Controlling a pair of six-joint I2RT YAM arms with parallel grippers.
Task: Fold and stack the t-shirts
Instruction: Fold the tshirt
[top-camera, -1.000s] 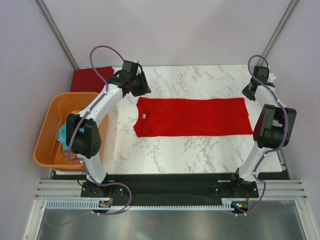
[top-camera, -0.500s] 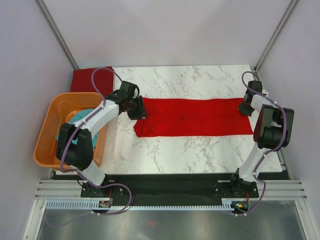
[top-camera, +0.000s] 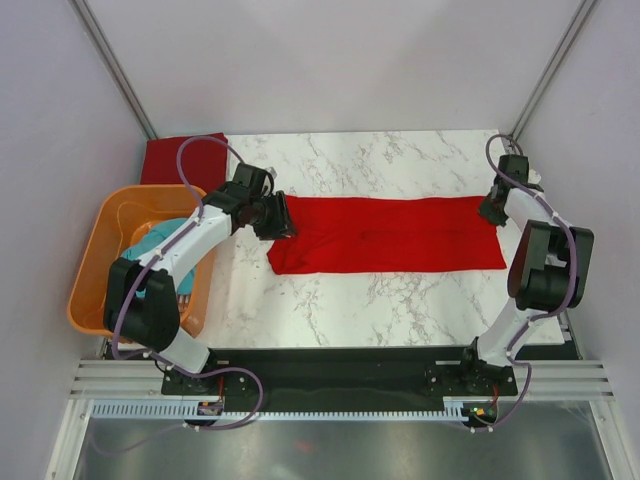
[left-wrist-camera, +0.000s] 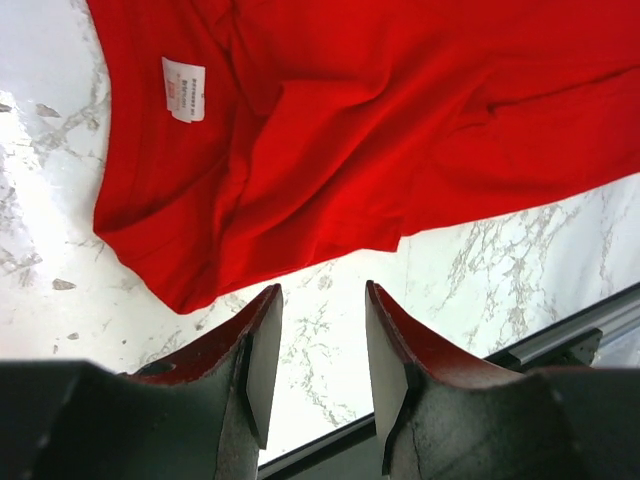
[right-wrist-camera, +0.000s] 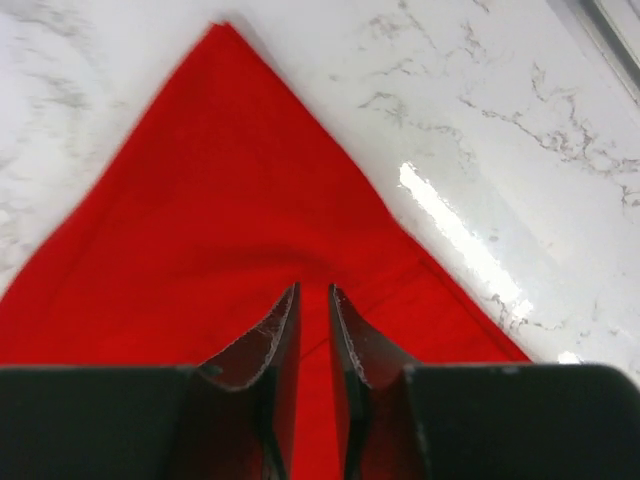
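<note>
The red shirt (top-camera: 390, 235) lay folded into a long strip across the table (top-camera: 400, 300), label (left-wrist-camera: 184, 88) at its left end. The left gripper (left-wrist-camera: 322, 300) hung by that end's near corner, jaws spread and holding nothing. The right gripper (right-wrist-camera: 313, 292) was moving just above the cloth near the far right corner, jaws almost together; whether they pinched cloth I cannot tell. The maroon shirt (top-camera: 170, 160) lay at the far left, the teal shirt (top-camera: 158, 237) in the basket (top-camera: 88, 262)
</note>
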